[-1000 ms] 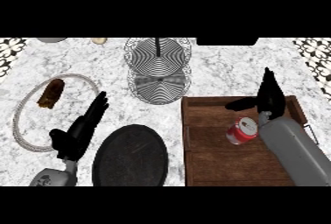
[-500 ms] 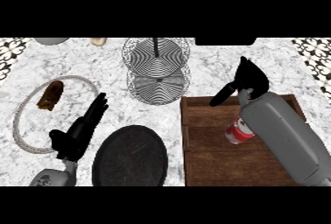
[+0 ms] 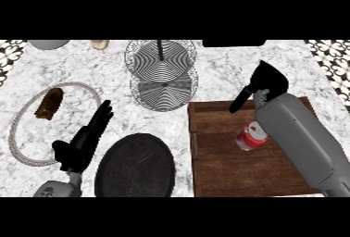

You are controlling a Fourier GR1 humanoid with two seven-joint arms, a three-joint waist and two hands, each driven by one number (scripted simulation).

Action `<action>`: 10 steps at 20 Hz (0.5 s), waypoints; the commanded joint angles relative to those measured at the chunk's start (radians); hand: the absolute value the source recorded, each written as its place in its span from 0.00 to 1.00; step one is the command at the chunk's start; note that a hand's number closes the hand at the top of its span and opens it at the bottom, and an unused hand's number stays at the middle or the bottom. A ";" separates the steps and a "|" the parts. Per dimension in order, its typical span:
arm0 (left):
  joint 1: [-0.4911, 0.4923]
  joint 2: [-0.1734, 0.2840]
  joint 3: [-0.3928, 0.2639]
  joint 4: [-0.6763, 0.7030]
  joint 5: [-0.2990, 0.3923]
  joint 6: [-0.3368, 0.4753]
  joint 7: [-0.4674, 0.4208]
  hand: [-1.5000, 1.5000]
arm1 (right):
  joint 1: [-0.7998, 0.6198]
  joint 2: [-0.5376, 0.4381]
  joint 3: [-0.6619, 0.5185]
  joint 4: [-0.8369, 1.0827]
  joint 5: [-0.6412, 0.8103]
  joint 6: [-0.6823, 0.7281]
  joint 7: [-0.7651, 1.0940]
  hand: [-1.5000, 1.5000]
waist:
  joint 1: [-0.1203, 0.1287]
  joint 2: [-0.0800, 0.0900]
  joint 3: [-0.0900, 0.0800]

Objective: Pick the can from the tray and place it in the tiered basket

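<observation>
Since the earlier frames, your right hand [image 3: 263, 85] had travelled up and away from the can [image 3: 252, 136], ending past the far edge of the tray [image 3: 219, 171], with the grey forearm now lying across the tray's right side. The can had not shifted: it stood upright on the tray's wooden floor, hard against the forearm's left flank and back behind the hand, toward the wrist. Its silver end faced up.

You could see the hand's fingers hanging fairly straight, one dark finger trailing down over the tray's far rim, closed round nothing. Your left hand [image 3: 85, 139] rested open on the worktop, fingers up, well apart from the can, between the ringed plate [image 3: 24, 152] and the dark plate [image 3: 135, 164].

By my judgement the pick was not yet made, and the hand had overshot: the can stood nearer your forearm than your fingers. The tiered basket [image 3: 161, 69] stood off to the hand's left, beyond the tray.
</observation>
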 commanded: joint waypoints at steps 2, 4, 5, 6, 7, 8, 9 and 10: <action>-0.013 0.005 0.016 -0.013 0.011 0.004 0.028 0.50 | 0.034 0.044 -0.020 0.019 0.013 0.093 0.242 0.00 | -0.017 -0.006 0.001; -0.002 -0.031 -0.017 -0.001 -0.022 0.024 -0.006 0.50 | -0.003 0.048 -0.075 0.032 0.023 0.086 0.242 0.00 | -0.004 0.001 0.002; 0.018 -0.009 0.004 0.007 -0.007 0.006 -0.021 0.50 | 0.031 0.073 -0.068 0.022 0.034 0.072 0.242 0.00 | -0.008 -0.002 0.001; -0.022 -0.013 -0.002 -0.004 -0.008 0.009 0.019 0.50 | 0.031 0.084 -0.080 0.023 0.044 0.070 0.242 0.00 | -0.003 0.003 0.003; 0.005 0.001 0.015 0.038 0.002 -0.015 -0.027 0.50 | 0.056 0.104 -0.063 0.010 0.075 0.054 0.242 0.00 | -0.008 0.003 0.001; 0.011 -0.014 0.002 0.017 -0.003 -0.007 -0.021 0.50 | 0.043 0.107 -0.086 0.014 0.093 0.049 0.242 0.00 | 0.004 0.005 0.002; -0.007 -0.003 0.018 0.016 0.011 -0.017 -0.011 0.50 | 0.089 0.110 -0.087 -0.022 0.096 0.043 0.242 0.00 | -0.004 0.004 0.003; -0.014 -0.035 -0.013 0.014 -0.029 0.022 -0.018 0.50 | 0.064 0.124 -0.097 0.009 0.113 0.069 0.242 0.00 | 0.002 0.006 0.003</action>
